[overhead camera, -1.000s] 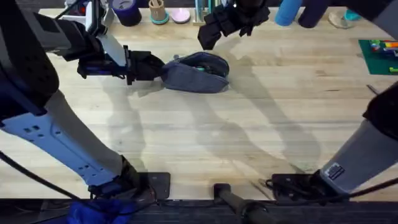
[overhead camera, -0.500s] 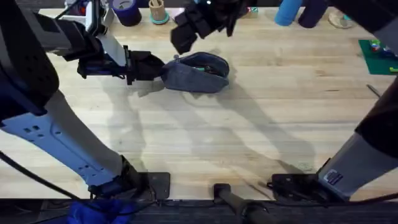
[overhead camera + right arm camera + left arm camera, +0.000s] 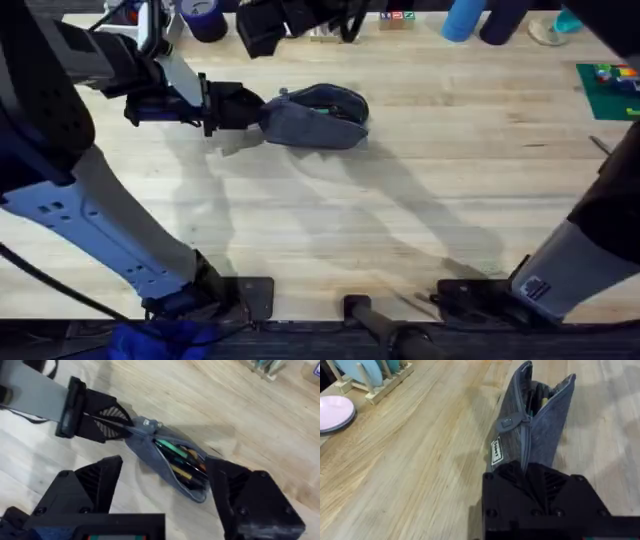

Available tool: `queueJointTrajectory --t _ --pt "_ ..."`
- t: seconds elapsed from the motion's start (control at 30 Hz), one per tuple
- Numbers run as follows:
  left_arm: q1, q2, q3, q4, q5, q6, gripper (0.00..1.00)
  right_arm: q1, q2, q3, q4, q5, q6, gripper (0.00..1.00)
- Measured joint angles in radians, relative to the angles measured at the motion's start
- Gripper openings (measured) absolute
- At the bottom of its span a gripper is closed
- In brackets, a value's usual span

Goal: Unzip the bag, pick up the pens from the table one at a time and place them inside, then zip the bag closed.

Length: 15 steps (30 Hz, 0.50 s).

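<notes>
The blue-grey bag (image 3: 318, 118) lies on the table (image 3: 400, 230) at the far middle, with its zipper open. My left gripper (image 3: 240, 108) is shut on the bag's left end; the left wrist view has the black fingers (image 3: 540, 485) clamped on the fabric, just below the zipper pull (image 3: 507, 423). Pens (image 3: 176, 458) lie inside the open bag (image 3: 150, 452): green, orange and yellow ones show. My right gripper (image 3: 262, 30) hovers beyond the bag's far left side, open (image 3: 165, 492) with nothing between its fingers.
A dark blue cup (image 3: 205, 18) and a blue cylinder (image 3: 462, 20) stand along the far edge. A green mat (image 3: 610, 85) lies at the right. A pink plate (image 3: 332, 410) and a dish rack (image 3: 375, 382) sit beyond the bag.
My right gripper has swung left along the far edge, from over the bag's right part to beyond its left part. The left gripper and the bag have stayed put.
</notes>
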<state>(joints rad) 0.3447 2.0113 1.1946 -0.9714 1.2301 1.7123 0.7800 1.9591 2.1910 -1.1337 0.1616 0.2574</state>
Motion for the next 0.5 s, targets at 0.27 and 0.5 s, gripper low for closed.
queueJointTrajectory --t 0.27,0.5 --pt "0.0 0.0 0.0 0.0 0.0 0.0 0.043 0.009 0.008 0.002 0.044 -0.036 0.009 0.996" --pt "0.0 0.0 0.0 0.0 0.0 0.0 0.043 0.012 0.091 0.004 0.055 -0.051 0.009 0.996"
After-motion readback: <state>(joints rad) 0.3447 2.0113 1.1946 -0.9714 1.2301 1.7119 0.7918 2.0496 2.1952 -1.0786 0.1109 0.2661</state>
